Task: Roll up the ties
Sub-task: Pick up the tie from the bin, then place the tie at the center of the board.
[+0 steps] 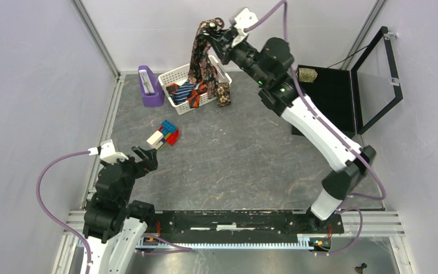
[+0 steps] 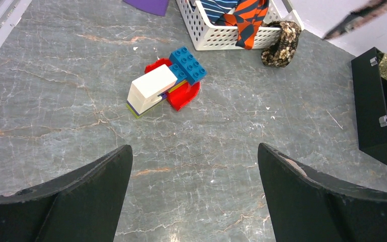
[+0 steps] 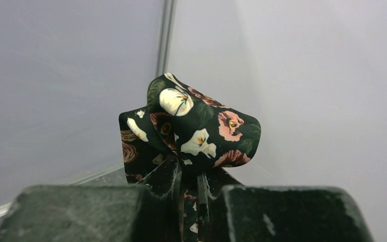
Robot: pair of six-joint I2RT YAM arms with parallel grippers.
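toy blocks (image 2: 166, 88) between left gripper (image 2: 194, 151) and white basket (image 2: 221, 36)

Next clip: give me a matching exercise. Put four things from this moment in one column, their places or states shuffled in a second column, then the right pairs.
Things
1. dark floral tie
2. orange-black tie
3. tan floral tie
4. blocks

Places
A. on the table, apart from the basket
B. in the basket, draped over its rim
C. pinched in the right end effector, hanging down
D. outside the basket, at its corner

Pairs: 1-C, 2-B, 3-D, 4-A
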